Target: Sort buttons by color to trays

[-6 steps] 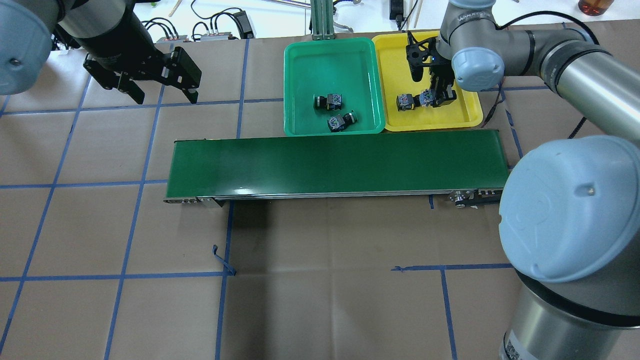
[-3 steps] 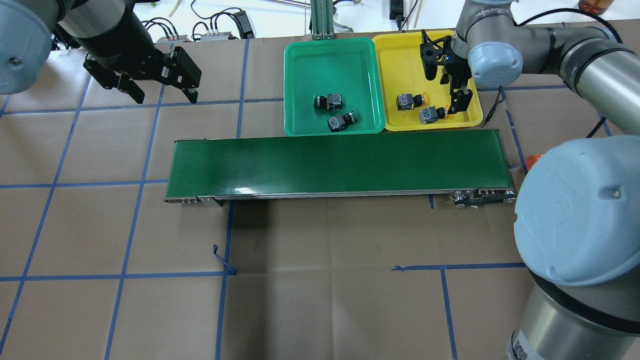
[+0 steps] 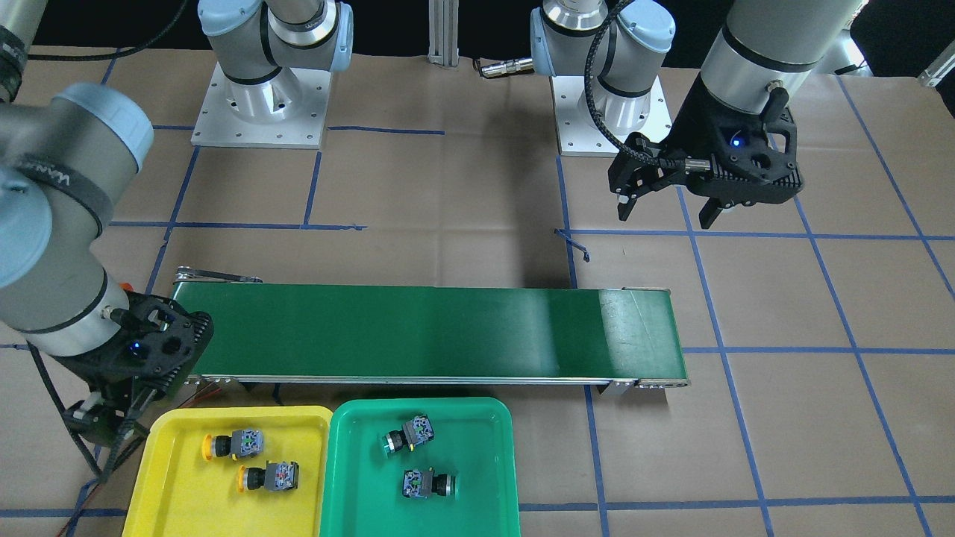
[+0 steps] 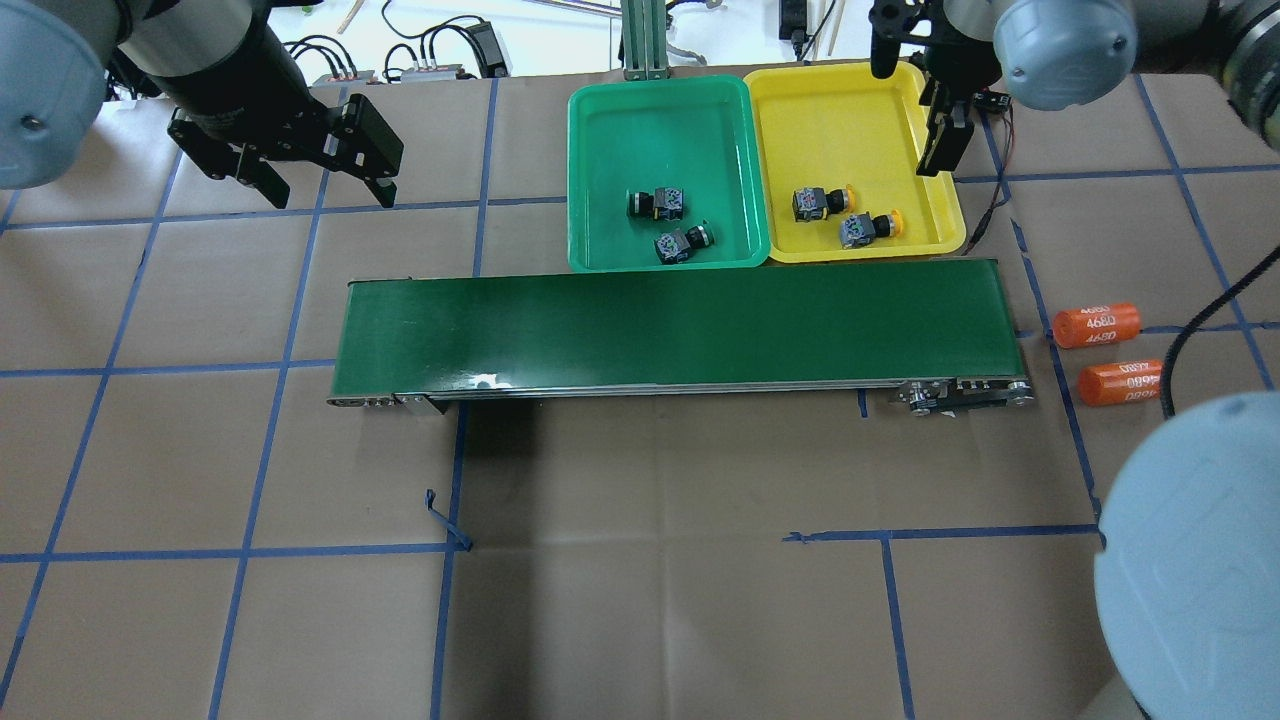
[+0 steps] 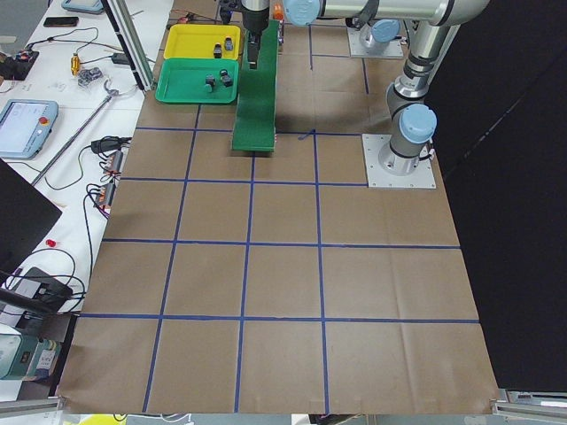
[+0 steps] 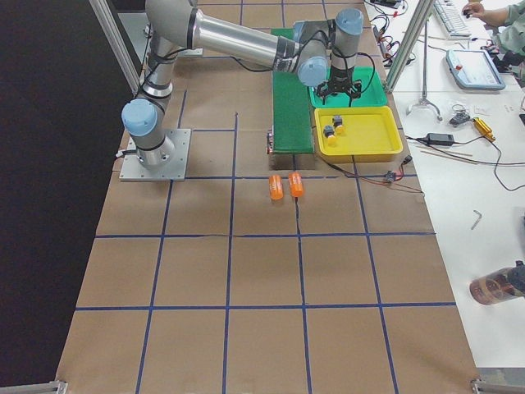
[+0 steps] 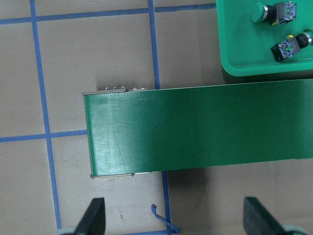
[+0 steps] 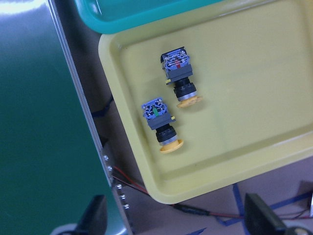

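Observation:
Two yellow-capped buttons (image 4: 820, 203) (image 4: 868, 228) lie on their sides in the yellow tray (image 4: 830, 120). They also show in the right wrist view (image 8: 179, 78) (image 8: 160, 122). Two green-capped buttons (image 4: 657, 204) (image 4: 683, 242) lie in the green tray (image 4: 650, 130). My right gripper (image 4: 910, 100) is open and empty, raised over the yellow tray's far right corner. My left gripper (image 4: 325, 185) is open and empty, high over the table, left of the trays.
The long dark-green conveyor belt (image 4: 670, 325) runs along the near side of both trays. Two orange cylinders printed "4680" (image 4: 1096, 325) (image 4: 1120, 382) lie on the table past the belt's right end. Cables run by the yellow tray's right edge.
My right gripper let go of the second yellow button, which now lies in the yellow tray. It then rose and moved toward the far right. The left arm has not moved.

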`<action>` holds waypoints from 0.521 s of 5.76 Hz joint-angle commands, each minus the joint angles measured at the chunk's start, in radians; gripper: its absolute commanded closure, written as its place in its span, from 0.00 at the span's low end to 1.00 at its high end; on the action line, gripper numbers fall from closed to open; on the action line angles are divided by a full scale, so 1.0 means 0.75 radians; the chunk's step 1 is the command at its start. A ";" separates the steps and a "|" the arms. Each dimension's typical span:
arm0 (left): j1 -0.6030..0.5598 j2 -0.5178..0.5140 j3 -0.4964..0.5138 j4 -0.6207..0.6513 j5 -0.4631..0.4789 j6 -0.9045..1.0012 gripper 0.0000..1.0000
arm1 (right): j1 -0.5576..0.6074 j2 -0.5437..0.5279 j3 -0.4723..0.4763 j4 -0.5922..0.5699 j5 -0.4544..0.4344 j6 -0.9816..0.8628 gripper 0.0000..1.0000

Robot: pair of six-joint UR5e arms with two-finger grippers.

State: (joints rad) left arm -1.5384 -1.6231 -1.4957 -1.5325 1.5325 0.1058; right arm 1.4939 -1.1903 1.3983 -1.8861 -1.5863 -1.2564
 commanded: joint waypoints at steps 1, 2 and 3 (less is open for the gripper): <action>0.000 0.000 0.000 0.000 -0.002 0.000 0.02 | 0.016 -0.234 0.170 0.034 0.000 0.734 0.00; 0.000 0.000 0.000 0.000 -0.002 0.000 0.02 | 0.019 -0.355 0.250 0.133 0.002 1.206 0.00; 0.000 0.000 0.000 0.000 -0.002 0.000 0.02 | 0.025 -0.392 0.259 0.207 0.006 1.527 0.00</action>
State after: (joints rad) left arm -1.5386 -1.6230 -1.4956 -1.5324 1.5310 0.1058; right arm 1.5084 -1.4364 1.5673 -1.7858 -1.5839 -0.3797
